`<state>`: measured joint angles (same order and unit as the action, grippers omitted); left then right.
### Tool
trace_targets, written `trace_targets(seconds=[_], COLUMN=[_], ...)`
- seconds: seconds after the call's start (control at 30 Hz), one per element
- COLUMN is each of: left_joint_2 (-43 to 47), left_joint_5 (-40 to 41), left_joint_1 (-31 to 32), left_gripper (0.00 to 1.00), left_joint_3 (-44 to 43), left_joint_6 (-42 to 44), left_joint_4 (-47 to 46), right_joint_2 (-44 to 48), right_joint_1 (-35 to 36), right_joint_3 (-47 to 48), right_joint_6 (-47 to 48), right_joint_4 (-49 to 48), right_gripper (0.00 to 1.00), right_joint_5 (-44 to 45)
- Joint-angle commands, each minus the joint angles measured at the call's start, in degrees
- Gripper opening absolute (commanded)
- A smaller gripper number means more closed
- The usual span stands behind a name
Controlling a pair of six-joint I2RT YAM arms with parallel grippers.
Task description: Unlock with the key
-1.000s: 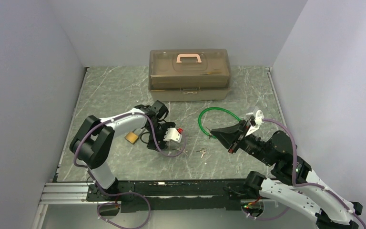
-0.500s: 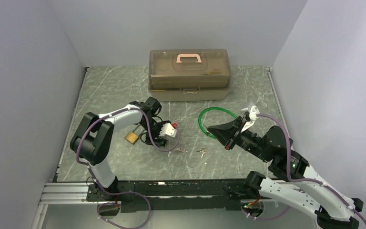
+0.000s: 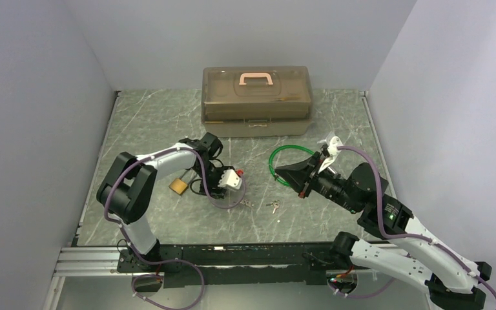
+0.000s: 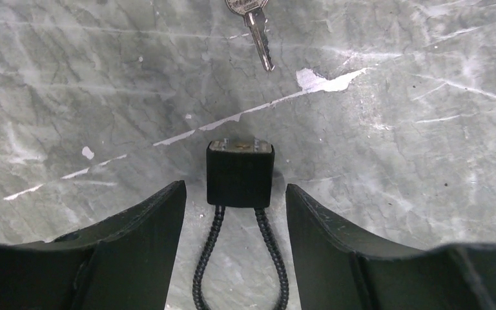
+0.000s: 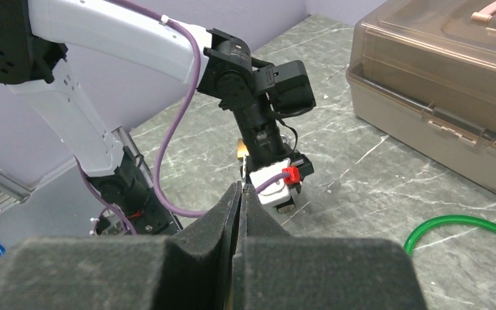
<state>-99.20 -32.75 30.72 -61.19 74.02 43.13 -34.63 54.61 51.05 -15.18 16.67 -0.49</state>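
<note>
In the left wrist view a small black lock point(image 4: 239, 174) with a black cable loop lies on the marble table. My left gripper point(image 4: 236, 188) is open, one finger on each side of the lock body with a narrow gap on both sides. A silver key point(image 4: 259, 37) lies just beyond the lock; from above that key point(image 3: 247, 203) sits beside my left gripper point(image 3: 225, 188). Another small set of keys point(image 3: 272, 206) lies to its right. My right gripper point(image 5: 242, 188) hangs above the table, shut. A thin pale sliver shows at its tips; I cannot tell what it is.
A brass padlock point(image 3: 178, 186) lies left of the left wrist. A green cable loop point(image 3: 292, 155) lies under the right gripper. A brown toolbox point(image 3: 256, 100) with a pink handle stands at the back. Grey walls close in both sides.
My left gripper's jaws have narrowed around the black lock and the wrist has shifted slightly left. The right arm has moved forward and left, staying shut.
</note>
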Motion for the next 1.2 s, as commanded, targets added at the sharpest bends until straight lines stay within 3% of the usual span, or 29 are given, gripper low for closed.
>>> trace_targets(seconds=[0.0, 0.13, 0.2, 0.27, 0.33, 0.37, 0.6, 0.83, 0.93, 1.07, 1.17], left_joint_2=[-1.86, -2.59, -3.11, -3.28, -2.49, -0.98, 14.64, 30.76, 39.63, 51.57, 55.11], left_joint_5=[4.55, 6.2, 6.37, 5.64, 4.89, 4.5, -2.08, -5.03, -6.34, -10.71, -13.31], left_joint_1=[2.37, 2.41, 2.39, 2.39, 2.42, 2.54, 2.56, 4.02, 7.25, 10.82, 12.11], left_gripper=[0.62, 0.6, 0.53, 0.33, 0.02, 0.0, 0.0, 0.0, 0.0, 0.0, 0.0], left_joint_3=[0.19, 0.6, 0.24, -0.59, -1.72, -2.74, -15.66, -33.77, -33.29, -25.51, -25.13], left_joint_6=[1.43, 1.66, 2.09, 1.64, 0.57, 0.03, -2.6, 4.04, 5.2, 11.15, 11.58], left_joint_4=[-2.01, -3.44, -2.87, -2.05, -1.01, 0.15, 15.82, 33.73, 30.28, 24.0, 21.9], right_joint_2=[-0.31, -0.04, 0.06, 0.22, 0.31, 0.2, -1.65, -5.24, -6.68, -7.54, -7.91], right_joint_1=[-0.03, -0.03, -0.03, -0.04, 0.01, -0.02, -0.02, -0.03, 0.01, -0.05, -0.07], right_joint_3=[3.23, 3.69, 3.88, 3.96, 4.12, 4.33, 7.62, 11.5, 12.09, 11.53, 10.7], right_joint_6=[-0.16, 0.21, 0.39, 0.41, 0.37, 0.38, 0.82, 1.93, 2.5, 2.62, 2.46], right_joint_4=[-2.34, -1.84, -1.66, -1.56, -1.4, -1.3, -0.86, -2.09, -3.31, -4.92, -5.81], right_gripper=[0.0, 0.0, 0.0, 0.0, 0.0, 0.0, 0.0, 0.0, 0.0, 0.0, 0.0], right_joint_5=[0.11, 0.33, 0.36, 0.38, 0.34, 0.32, 1.13, -4.81, -8.5, -13.79, -16.27])
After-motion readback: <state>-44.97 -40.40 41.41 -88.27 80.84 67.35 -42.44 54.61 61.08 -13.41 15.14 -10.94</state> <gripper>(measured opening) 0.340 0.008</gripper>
